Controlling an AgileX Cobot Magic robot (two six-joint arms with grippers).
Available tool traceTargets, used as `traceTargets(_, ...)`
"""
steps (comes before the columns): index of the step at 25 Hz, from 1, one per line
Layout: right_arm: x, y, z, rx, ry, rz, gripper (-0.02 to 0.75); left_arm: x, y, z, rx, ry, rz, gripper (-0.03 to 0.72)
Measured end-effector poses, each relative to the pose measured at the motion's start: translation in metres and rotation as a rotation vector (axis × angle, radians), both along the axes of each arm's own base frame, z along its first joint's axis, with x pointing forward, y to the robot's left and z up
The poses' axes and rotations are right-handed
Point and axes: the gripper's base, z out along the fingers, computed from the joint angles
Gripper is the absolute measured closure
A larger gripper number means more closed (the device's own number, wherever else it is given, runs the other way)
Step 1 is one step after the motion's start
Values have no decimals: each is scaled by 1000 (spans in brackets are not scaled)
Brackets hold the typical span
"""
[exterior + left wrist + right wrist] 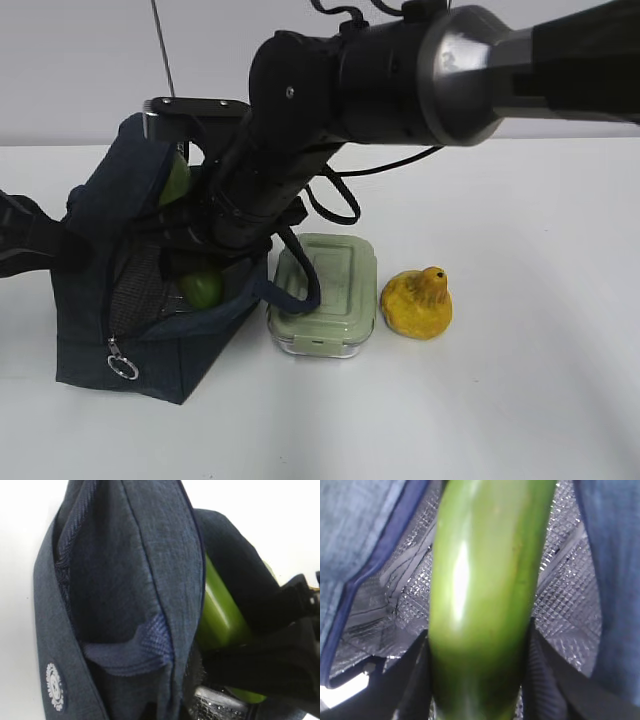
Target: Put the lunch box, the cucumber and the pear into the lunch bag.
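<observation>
- One lunch bag (150, 340), dark navy, standing open on the table.
- One cucumber (203, 287), green, its end showing inside the bag's mouth; the same one fills the right wrist view.
- One lunch box (325, 295) with a pale green lid.
- One pear (417, 302), yellow and lumpy.
- One metal ring pull (123, 368) hanging from the bag's zipper.
- Two black robot arms in the exterior view.
- One white round emblem (55, 686) on the bag's fabric.
</observation>
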Motion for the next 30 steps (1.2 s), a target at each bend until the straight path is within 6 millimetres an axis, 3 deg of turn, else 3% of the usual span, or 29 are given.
traceTargets(8, 3, 3, 5, -2, -36, 38, 386, 0, 0, 0, 1, -1, -2, 685)
traceTargets(15, 1, 6, 7, 21, -55, 109, 302, 0, 0, 0, 2, -2, -2, 685)
traceTargets(25, 1, 9, 18, 9, -96, 189, 285, 0, 0, 0, 3, -4, -1, 685)
traceTargets(30, 2, 11, 32, 19, -110, 213, 158, 0, 0, 0, 3, -4, -1, 685)
